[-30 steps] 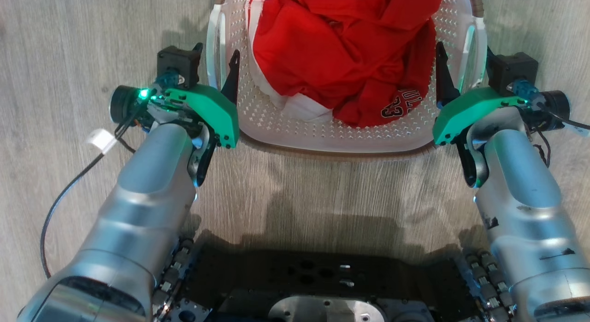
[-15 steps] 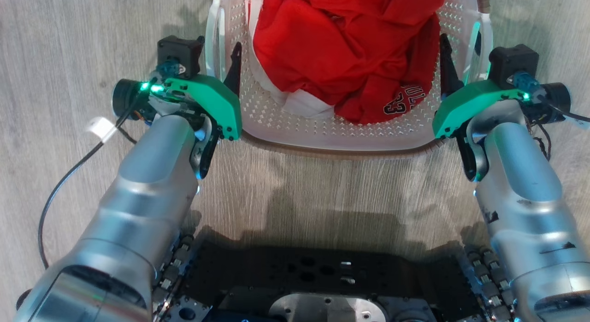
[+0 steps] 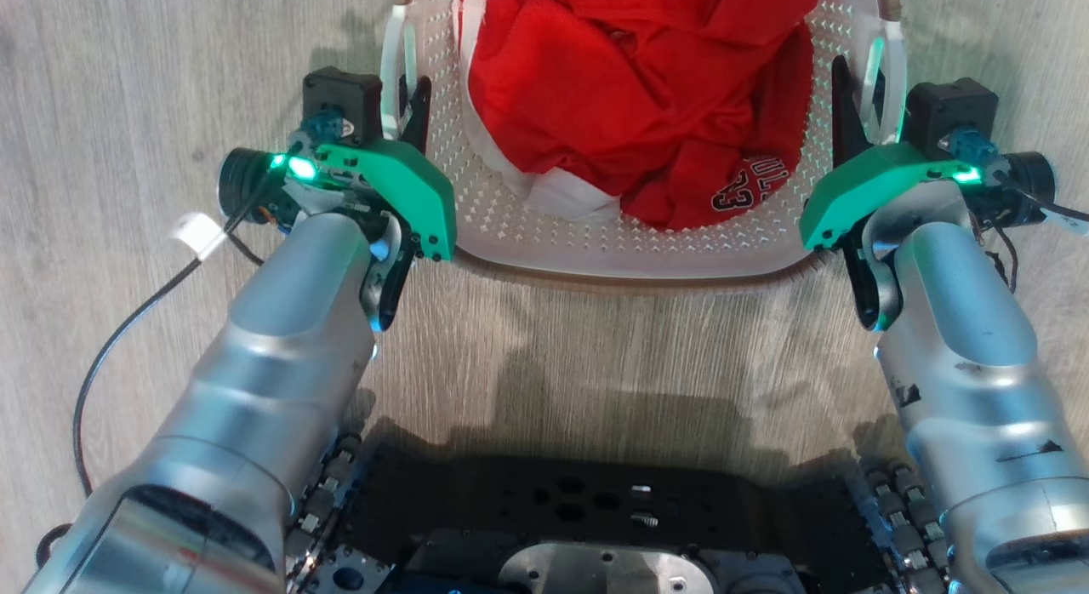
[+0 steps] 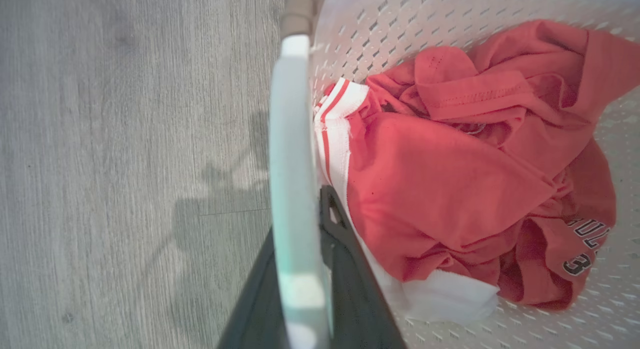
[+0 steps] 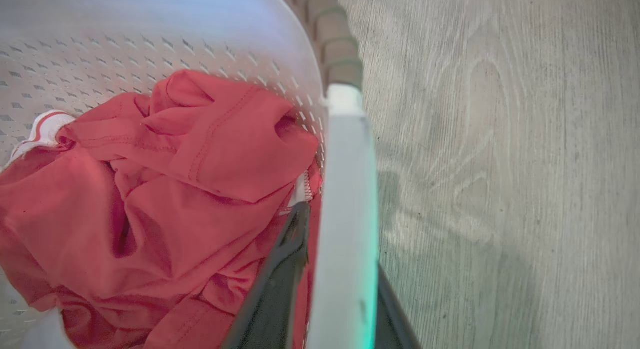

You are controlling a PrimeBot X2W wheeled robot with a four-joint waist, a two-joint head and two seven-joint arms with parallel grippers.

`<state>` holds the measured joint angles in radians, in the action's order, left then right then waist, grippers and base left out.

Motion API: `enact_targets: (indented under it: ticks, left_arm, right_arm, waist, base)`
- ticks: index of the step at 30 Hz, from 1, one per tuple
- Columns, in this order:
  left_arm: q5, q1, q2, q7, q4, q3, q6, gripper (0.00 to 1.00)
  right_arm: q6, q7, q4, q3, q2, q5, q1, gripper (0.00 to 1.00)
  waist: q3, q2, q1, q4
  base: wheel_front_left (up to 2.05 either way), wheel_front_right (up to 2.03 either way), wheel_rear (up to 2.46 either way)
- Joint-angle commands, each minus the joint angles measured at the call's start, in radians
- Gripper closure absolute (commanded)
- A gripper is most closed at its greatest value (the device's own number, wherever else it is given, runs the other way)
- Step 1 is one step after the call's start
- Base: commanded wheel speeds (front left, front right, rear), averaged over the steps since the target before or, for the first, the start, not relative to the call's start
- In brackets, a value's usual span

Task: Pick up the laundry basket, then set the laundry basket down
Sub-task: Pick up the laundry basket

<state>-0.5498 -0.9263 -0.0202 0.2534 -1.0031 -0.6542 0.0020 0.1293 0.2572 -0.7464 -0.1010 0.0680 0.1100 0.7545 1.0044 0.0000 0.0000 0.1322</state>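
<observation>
Grey wood-grain floor (image 3: 595,356) runs under everything; my dark wheeled base (image 3: 595,500) sits at the bottom of the head view.

The laundry basket (image 3: 544,237) is straight ahead of the base, top centre of the head view, between the two arms. White perforated walls, brown rim along the near edge. I cannot tell whether its underside is touching the floor.

A crumpled red garment (image 3: 630,92) with white trim and dark lettering fills most of the basket.

Left gripper (image 3: 400,100): one dark finger inside the basket wall and one outside, pressed against the left handle (image 4: 292,154), which runs up between them in the left wrist view. I log it as pinching that handle.

Right gripper (image 3: 863,92): same arrangement, with the inner finger beside the red cloth and the outer one on the floor side, clamped on the right handle (image 5: 347,189).

Black cable (image 3: 111,364) loops over the floor from the left wrist, carrying a small white tag (image 3: 194,235)
</observation>
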Motion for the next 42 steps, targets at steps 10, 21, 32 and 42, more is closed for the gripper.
enact_targets:
  ticks: [10,21,32,42]
  left_arm:
    - [-0.011,0.043,-0.030,0.008,0.006,-0.016,0.009,1.00]
    - [-0.053,0.103,-0.030,0.008,-0.043,-0.052,0.000,1.00]
    - [-0.148,0.186,-0.030,0.008,-0.137,-0.133,-0.017,1.00]
    - [-0.234,0.275,-0.030,-0.021,-0.179,-0.211,-0.019,1.00]
  right_arm:
    - [0.001,0.005,-0.044,-0.055,-0.018,0.021,-0.046,1.00]
    - [0.001,0.005,-0.178,-0.100,-0.018,0.080,-0.048,1.00]
    - [0.001,0.005,-0.334,-0.253,-0.018,0.217,-0.060,1.00]
    - [0.001,-0.038,-0.421,-0.400,-0.018,0.397,-0.117,1.00]
  waist:
    - [-0.044,0.0000,0.0000,-0.008]
    - [-0.152,0.0000,0.0000,-0.025]
    - [-0.308,0.0000,0.0000,-0.053]
    - [-0.467,0.0000,0.0000,-0.071]
  base:
    - [0.00,0.00,0.00]
    - [0.00,0.00,0.00]
    - [0.00,0.00,0.00]
    - [0.00,0.00,0.00]
